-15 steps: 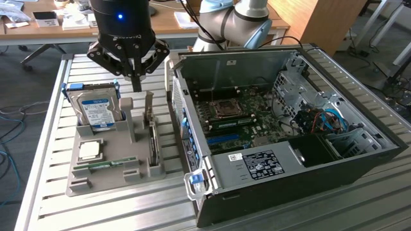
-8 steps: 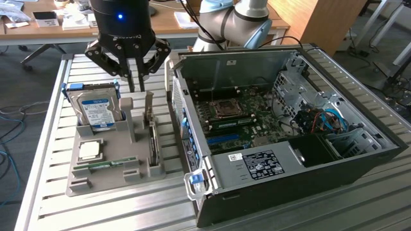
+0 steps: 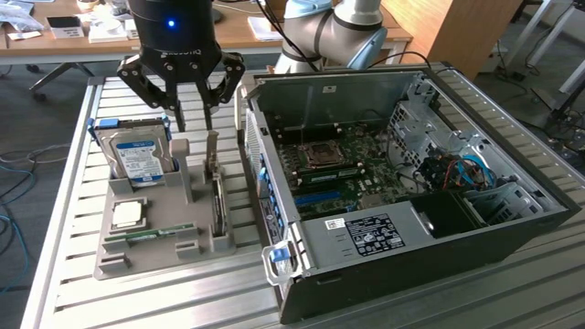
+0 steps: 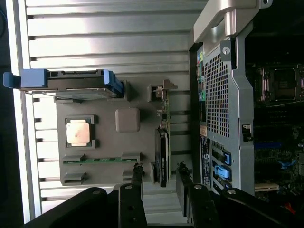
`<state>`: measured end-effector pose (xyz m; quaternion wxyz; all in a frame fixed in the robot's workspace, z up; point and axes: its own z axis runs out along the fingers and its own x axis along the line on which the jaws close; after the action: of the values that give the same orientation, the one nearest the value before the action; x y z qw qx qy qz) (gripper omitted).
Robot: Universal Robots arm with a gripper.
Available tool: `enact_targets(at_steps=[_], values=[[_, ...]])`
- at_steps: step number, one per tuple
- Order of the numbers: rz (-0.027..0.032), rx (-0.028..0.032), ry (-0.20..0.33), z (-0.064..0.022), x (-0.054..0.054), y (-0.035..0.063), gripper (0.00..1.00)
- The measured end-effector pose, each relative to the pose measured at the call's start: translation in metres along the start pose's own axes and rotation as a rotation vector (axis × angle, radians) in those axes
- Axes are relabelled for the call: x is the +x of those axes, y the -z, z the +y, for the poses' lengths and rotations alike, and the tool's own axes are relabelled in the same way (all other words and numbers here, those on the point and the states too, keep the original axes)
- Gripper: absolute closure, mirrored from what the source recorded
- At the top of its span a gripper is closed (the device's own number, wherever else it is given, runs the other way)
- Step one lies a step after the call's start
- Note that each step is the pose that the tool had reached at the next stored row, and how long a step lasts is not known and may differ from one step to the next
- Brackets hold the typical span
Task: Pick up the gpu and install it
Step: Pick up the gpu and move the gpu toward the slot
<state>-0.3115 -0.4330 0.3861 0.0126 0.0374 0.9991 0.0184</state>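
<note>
Pick-up stage, I'd say: the gripper [image 3: 194, 127], fingers spread, hangs at the exterior view's upper left above the gpu [image 3: 218, 199], on edge in the tray [image 3: 137, 259]; gripping calls for straddling it squarely.

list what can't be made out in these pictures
- gpu faces: exterior view, it stands edge-on in the gray holder.
- hard drive lower part: exterior view, hidden by its holder slot.
- computer case inside: wrist view, dark and cut off by the picture edge.
- label print on the case: exterior view, too small.
</note>
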Motion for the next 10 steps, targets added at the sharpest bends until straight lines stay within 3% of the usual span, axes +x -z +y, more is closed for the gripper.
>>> enact_targets(at_steps=[10], values=[[0.0, 0.0, 0.0, -0.0006, 0.0, -0.0165, 0.58]])
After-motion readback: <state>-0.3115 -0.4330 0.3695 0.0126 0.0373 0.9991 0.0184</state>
